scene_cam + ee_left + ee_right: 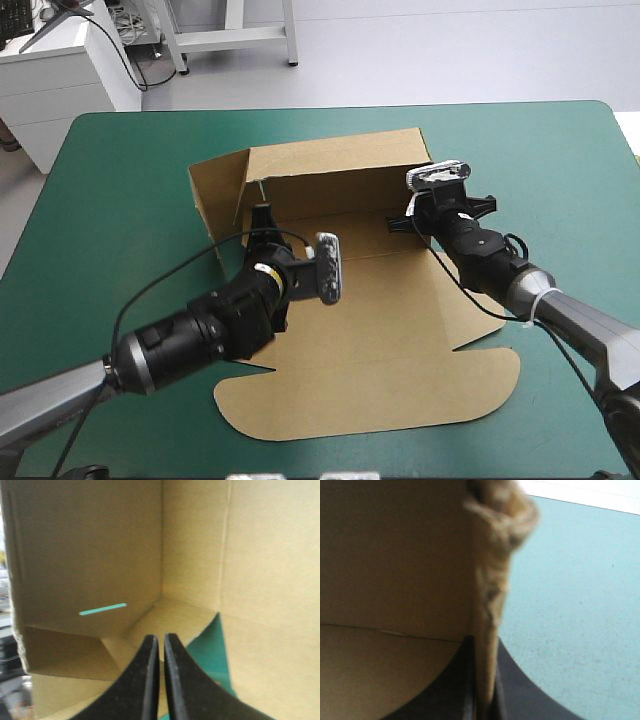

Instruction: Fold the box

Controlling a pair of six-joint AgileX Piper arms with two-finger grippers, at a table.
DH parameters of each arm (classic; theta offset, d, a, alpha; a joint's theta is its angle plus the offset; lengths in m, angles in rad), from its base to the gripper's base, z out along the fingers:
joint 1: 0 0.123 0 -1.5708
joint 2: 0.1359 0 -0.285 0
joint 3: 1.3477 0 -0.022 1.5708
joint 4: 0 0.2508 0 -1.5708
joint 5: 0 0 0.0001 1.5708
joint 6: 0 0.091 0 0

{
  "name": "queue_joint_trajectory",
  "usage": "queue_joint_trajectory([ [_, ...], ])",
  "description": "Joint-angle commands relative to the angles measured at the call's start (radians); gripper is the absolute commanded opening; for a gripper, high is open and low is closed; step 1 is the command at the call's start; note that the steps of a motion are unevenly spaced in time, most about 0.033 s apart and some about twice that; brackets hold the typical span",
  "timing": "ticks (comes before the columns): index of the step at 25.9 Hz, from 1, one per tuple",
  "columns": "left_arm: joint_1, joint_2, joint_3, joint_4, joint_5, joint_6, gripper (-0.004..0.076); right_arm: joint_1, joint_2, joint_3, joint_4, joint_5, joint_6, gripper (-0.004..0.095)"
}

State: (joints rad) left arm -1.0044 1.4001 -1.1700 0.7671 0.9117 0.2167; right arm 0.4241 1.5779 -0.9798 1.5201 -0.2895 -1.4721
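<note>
We work on the brown box, which lies in the middle of the tabletop with its back wall and left wall standing up. Our right end effector pinches a board edge at the box's right side, fingers nearly together with the sheet between them. Our left end effector is pressed shut with nothing in it, pointing into the back left corner inside the box. We think the right side should come up slowly, so nothing slides. The teal-green cover looks smooth and flat. Beyond the far edge we see pale floor
</note>
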Motion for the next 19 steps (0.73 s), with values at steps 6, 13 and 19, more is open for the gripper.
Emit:
queue_joint_trajectory([
  [6, 0.652, -0.032, -0.46, -0.718, 0.08, 0.184, 0.0008, -0.013, -0.038, -0.038, 0.053, 0.026, -0.077, -0.0013],
  [13, 1.134, -0.031, -0.411, -1.094, 0.082, 0.15, 0.0006, -0.013, -0.038, -0.038, 0.053, 0.03, -0.077, -0.0013],
  [19, 1.44, -0.031, -0.241, -1.355, 0.038, 0.15, 0.0006, -0.013, -0.038, -0.038, 0.053, 0.032, -0.077, -0.0013],
])
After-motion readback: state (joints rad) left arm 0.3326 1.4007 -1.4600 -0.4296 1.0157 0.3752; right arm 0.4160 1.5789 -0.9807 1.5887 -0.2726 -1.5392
